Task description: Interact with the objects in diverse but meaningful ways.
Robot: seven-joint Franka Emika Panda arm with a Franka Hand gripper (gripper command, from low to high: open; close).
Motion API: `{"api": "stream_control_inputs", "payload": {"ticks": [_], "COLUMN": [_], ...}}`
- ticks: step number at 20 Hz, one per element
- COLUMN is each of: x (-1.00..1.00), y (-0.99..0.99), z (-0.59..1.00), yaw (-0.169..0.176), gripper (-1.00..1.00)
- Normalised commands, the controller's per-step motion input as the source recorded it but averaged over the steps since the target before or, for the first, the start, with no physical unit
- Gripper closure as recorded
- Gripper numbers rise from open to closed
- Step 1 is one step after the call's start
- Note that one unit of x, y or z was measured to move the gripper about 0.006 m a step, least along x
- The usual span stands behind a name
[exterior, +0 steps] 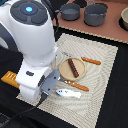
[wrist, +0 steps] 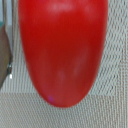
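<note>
- We see the red tomato [wrist: 62, 50] filling the wrist view, smooth and glossy, right under the camera over the woven mat [wrist: 100, 110]; in the exterior view the arm hides it.
- The gripper's fingers show in neither view, so we cannot tell whether they are clamped on the tomato or spread.
- The dark sausage stick [exterior: 73, 67] lies on a round tan plate [exterior: 64, 73]; the white-and-blue piece [exterior: 68, 92] lies just beside.
- We judge most items still untouched.
</note>
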Motion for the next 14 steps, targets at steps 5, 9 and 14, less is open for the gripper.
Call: {"api": "stream_control_inputs", "payload": {"ticks": [5, 9, 14], "x": [0.07, 0.07, 0.07], "y": [-0.09, -0.07, -0.07], "z": [-0.16, -0.13, -0.12], "yaw": [0.000, 0.000, 0.000], "gripper": [1.00, 1.00, 1.00]}}
